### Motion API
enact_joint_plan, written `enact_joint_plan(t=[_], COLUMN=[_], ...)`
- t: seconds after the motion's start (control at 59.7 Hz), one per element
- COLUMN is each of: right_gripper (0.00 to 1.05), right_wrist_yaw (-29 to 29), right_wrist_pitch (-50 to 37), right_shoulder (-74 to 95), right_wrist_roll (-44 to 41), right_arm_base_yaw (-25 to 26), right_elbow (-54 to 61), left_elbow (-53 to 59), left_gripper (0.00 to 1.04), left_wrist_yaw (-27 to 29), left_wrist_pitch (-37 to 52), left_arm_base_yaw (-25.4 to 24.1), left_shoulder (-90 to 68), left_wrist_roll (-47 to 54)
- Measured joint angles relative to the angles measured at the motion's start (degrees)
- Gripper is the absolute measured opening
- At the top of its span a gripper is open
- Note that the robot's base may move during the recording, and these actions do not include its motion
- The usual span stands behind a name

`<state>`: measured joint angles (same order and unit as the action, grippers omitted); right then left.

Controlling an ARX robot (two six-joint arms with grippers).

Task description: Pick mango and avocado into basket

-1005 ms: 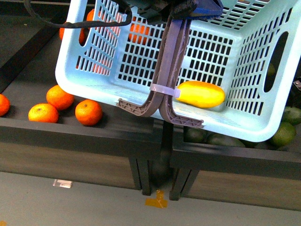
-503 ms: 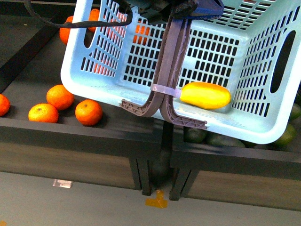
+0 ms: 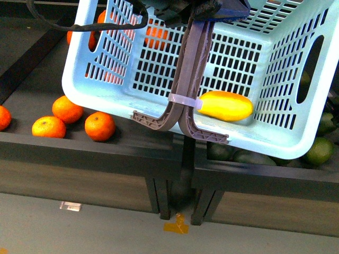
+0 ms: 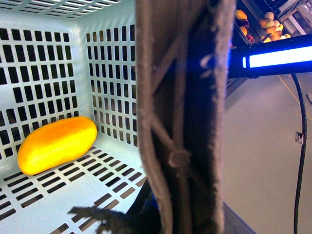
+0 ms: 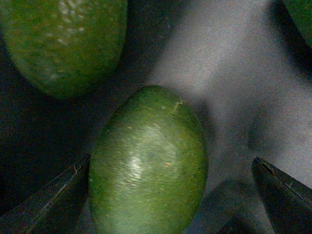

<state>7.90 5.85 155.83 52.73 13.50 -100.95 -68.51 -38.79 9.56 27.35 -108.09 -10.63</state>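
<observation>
My left gripper (image 3: 198, 11) looks clenched on the brown handles (image 3: 192, 63), judging by how the basket (image 3: 259, 140) hangs tilted with its right end over the avocado bin, which I take to be for a short carry. The mango (image 3: 225, 106) already lies on the basket's floor by the lower wall. My right gripper (image 5: 170, 157) is spread wide, jaws either side of one avocado (image 5: 148, 165) on the grey shelf, with a neighbouring avocado (image 5: 63, 44) near. I can read no brand or lettering, and the white band (image 3: 183, 100) on the handles is blank.
</observation>
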Motion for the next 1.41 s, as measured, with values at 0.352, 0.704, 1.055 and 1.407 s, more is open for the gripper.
enact_joint_plan(t=[0.352,0.704,1.055,1.407], right_gripper=[0.89,0.54,0.53,0.53], right_wrist_yaw=[0.2,0.2,-2.7,-15.0], right_wrist_pitch=[-0.6,-1.5,-5.8,-7.9], right_shoulder=[1.0,-1.9,-21.8,-54.8], right_wrist_roll=[-0.1,-2.5,-7.1,-9.7], right_arm_base_yaw=[-0.1,0.6,2.0,-5.0], right_elbow=[-1.6,1.4,15.1,31.4], left_elbow=[0.0,0.0,0.0,0.0], left_gripper=[0.05,0.05,0.05,0.05], left_wrist_yaw=[-0.2,0.0,-0.1,0.0], left_wrist_pitch=[0.0,0.0,0.0,0.0], left_arm_base_yaw=[0.0,0.0,0.0,0.0], left_shoulder=[0.0,0.0,0.0,0.0], left_wrist_roll=[0.0,0.0,0.0,0.0])
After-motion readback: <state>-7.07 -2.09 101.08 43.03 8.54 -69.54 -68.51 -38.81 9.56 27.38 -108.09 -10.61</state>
